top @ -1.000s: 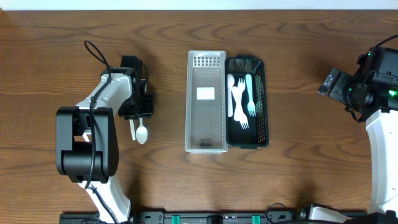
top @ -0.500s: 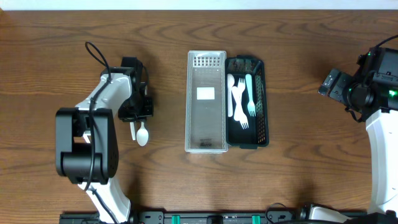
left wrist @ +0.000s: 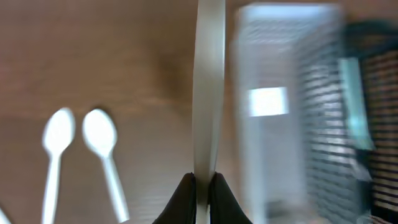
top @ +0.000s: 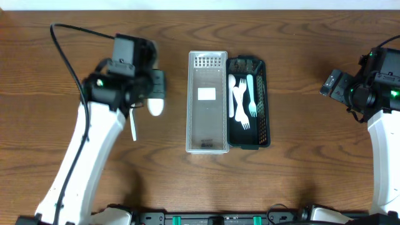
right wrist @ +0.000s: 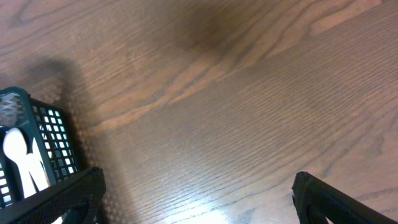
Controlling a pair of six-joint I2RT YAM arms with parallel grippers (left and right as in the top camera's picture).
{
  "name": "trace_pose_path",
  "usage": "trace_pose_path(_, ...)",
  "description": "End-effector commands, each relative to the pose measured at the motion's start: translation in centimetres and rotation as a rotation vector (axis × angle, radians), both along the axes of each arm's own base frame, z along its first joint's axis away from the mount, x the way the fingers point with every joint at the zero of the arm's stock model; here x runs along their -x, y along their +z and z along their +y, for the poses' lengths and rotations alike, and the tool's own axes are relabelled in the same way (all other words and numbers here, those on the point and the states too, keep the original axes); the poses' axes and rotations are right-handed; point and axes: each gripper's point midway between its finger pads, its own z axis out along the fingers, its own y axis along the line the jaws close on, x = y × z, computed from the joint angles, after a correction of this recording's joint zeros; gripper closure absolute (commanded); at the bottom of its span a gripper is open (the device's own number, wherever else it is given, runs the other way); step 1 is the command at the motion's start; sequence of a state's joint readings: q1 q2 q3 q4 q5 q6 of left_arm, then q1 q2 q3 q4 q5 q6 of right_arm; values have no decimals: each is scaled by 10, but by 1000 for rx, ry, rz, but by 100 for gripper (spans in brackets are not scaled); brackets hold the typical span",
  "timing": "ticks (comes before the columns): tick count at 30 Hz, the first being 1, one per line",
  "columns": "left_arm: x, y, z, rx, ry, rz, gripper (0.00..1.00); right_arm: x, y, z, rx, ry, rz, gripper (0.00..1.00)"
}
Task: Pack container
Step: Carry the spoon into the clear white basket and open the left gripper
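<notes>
Within the last second the left tool [left wrist: 200, 186] had risen from low over the table [top: 300, 162] and swung toward the centre. Its fingers were pinched shut on the handle of a white plastic spoon [top: 155, 107]. The spoon's bowl now hung in the air just left of the clear bin [top: 207, 128], no longer down on the wood. In the blurred wrist view the spoon showed edge-on, running straight up from the fingertips. The pick looked done and the carry under way, with release into a container as the likely next step.

Two more spoons [left wrist: 99, 134] lay side by side on the table to the left, so more trips seemed to be needed. Overhead showed only one white handle there, the rest being hidden under the arm.

The clear bin held nothing but a white label [top: 207, 94]. Touching its right wall stood the dark green basket [top: 265, 103], already holding white forks [top: 240, 103] and a pale blue fork [top: 251, 94]. If the spoon belonged with that cutlery, the bin's walls lay across the path and the spoon would have to pass above them.

The right tool [top: 331, 84] waited well apart at the right edge, with its fingers spread wide and gripping nothing.
</notes>
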State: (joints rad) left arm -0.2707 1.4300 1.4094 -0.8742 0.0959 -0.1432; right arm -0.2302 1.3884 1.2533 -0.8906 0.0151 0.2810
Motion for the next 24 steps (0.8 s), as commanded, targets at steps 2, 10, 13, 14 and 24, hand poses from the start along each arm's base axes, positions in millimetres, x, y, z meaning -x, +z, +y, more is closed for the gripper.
trace_pose_path(2,6,-10,-34,30,-35,30,94,1,-5,-1,-6,-2,14,1)
trace_pose_path(10,0,-84,-68,-13,-77,185,94,1,-5,-1,-6,-2,13,1)
trace_pose_path(13,0,-95,-83,-20,-109,195,94,2,-5,-1,-6,-2,14,1)
trace_pose_path(14,1,-97,-86,-21,-117,195,94,2,-5,-1,-6,-2,14,1)
trace_pose_path(24,2,-99,-92,-25,-130,200,63,2,-5,-1,-7,-2,16,1)
